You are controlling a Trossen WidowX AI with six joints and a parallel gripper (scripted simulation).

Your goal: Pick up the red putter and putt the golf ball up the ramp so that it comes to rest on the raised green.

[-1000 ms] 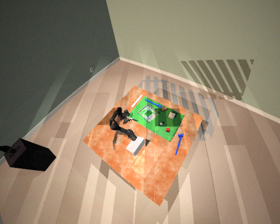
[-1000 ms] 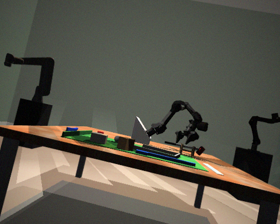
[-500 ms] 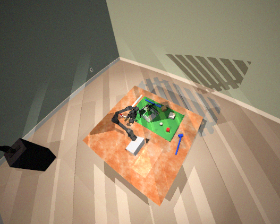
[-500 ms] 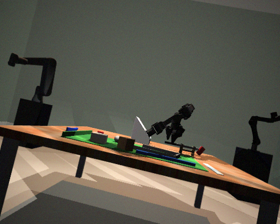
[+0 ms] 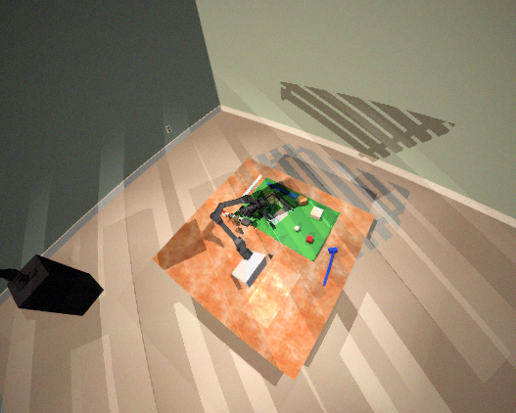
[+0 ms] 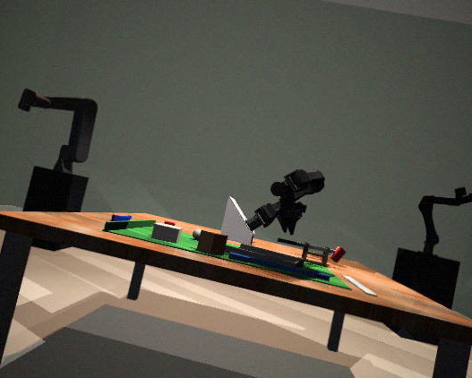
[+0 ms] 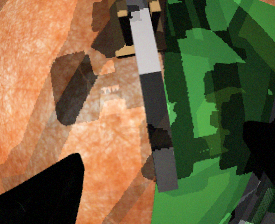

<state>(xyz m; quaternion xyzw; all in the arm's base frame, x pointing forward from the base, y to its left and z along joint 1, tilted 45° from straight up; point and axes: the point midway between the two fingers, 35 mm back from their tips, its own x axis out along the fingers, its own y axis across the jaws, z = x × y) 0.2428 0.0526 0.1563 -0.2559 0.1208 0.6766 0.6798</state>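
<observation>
You are looking at a table (image 5: 276,343) (image 6: 118,237) with a mottled orange-brown top standing on dark legs. On it a green mat (image 5: 281,235) (image 6: 141,234) is lying flat, and you are seeing a blue putter (image 5: 329,266) (image 6: 121,218) resting beside the mat. A white strip (image 5: 254,184) (image 6: 359,285) is lying near another side of the mat. A pale block (image 5: 247,268) (image 6: 237,224) is standing on the wood under the arm's foot.
</observation>
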